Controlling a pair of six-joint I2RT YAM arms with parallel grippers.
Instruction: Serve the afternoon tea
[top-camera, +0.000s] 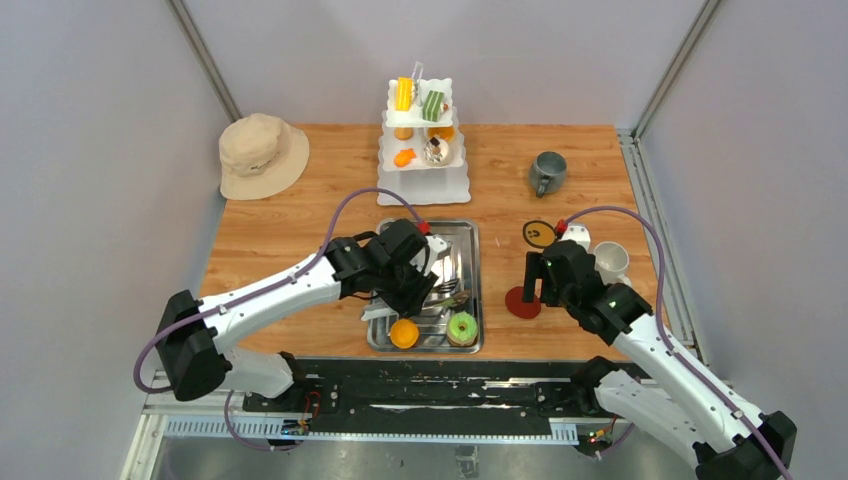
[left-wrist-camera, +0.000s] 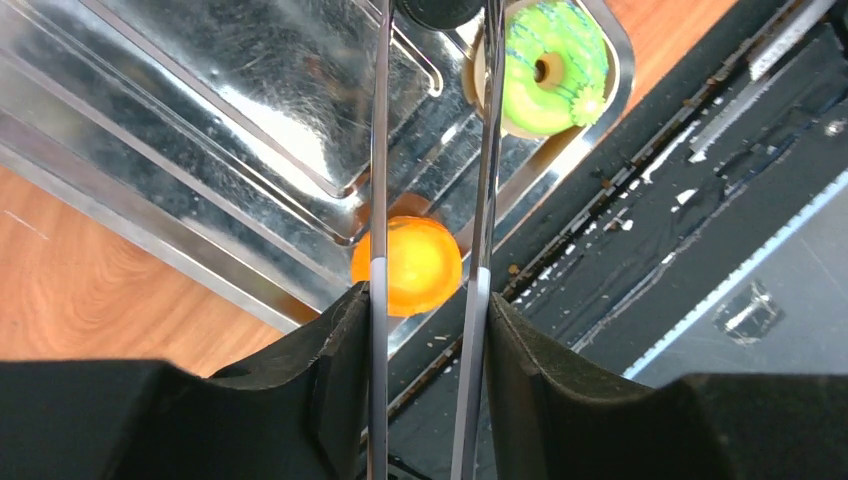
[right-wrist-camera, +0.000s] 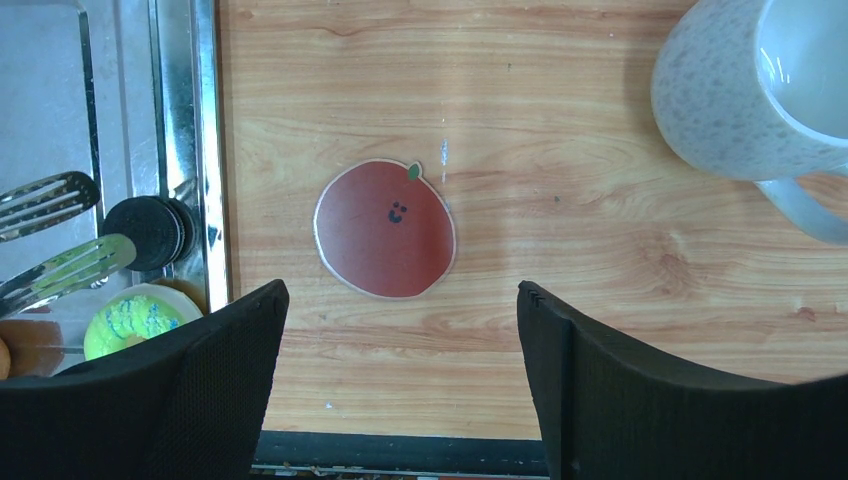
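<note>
We see the orange pastry (top-camera: 404, 333) at 6 o'clock in the steel tray (top-camera: 462, 240), green donut (top-camera: 462, 327) at 5 | our left gripper (left-wrist-camera: 428, 310) grasps metal tongs (left-wrist-camera: 380, 150) above the pastry | our right gripper (right-wrist-camera: 400, 300), released, hovers over red coaster (right-wrist-camera: 385, 228); white mug (right-wrist-camera: 740, 90) at 2 o'clock.

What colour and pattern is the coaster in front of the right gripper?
Red-brown coaster with a tiny black face and green leaf; the right wrist view shows it best.
</note>
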